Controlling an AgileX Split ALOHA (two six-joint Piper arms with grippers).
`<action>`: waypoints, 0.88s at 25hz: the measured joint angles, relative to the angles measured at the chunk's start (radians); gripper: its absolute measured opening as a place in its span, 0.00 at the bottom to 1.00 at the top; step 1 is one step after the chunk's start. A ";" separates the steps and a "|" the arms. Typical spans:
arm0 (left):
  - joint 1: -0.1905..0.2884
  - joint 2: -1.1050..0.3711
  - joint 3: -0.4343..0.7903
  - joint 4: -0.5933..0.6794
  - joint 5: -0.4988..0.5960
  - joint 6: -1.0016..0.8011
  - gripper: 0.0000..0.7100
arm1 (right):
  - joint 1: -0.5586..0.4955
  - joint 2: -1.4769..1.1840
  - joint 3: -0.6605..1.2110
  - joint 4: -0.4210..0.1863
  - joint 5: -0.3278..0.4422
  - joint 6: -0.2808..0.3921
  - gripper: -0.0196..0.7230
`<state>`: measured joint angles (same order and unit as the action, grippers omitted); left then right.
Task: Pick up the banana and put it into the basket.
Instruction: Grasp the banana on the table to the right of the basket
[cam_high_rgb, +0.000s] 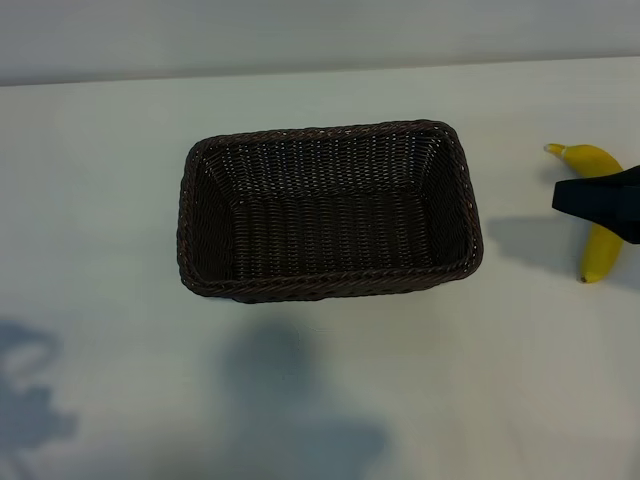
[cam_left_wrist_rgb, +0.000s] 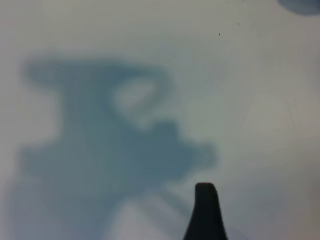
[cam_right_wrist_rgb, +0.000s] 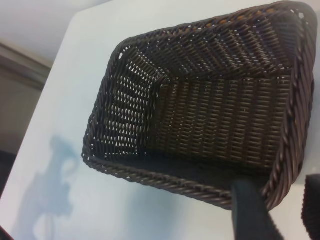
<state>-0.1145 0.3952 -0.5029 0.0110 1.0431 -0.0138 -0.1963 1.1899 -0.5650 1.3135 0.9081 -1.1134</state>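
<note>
At the exterior frame's right edge we see the right gripper (cam_high_rgb: 612, 203), jaws apart, over the banana (cam_high_rgb: 598, 160), with the basket (cam_high_rgb: 215, 160) centre frame.

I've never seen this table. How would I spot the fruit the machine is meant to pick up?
Find the big dark brown woven wicker basket in the middle of the white table. Look right of it, near the table's edge: the smooth yellow curved banana lies there, partly behind a black robot part, the only brightly coloured thing.
</note>
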 joint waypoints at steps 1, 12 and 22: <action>0.000 -0.004 0.000 0.000 0.000 -0.001 0.81 | 0.000 0.000 0.000 0.000 0.000 0.000 0.42; 0.054 -0.168 0.000 -0.001 0.001 -0.001 0.81 | 0.000 0.000 0.000 0.000 0.000 0.000 0.42; 0.054 -0.368 0.001 -0.001 0.002 -0.001 0.81 | 0.000 0.000 0.000 0.000 0.000 0.011 0.42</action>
<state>-0.0600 0.0274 -0.5020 0.0099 1.0449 -0.0148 -0.1963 1.1899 -0.5650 1.3135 0.9081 -1.1027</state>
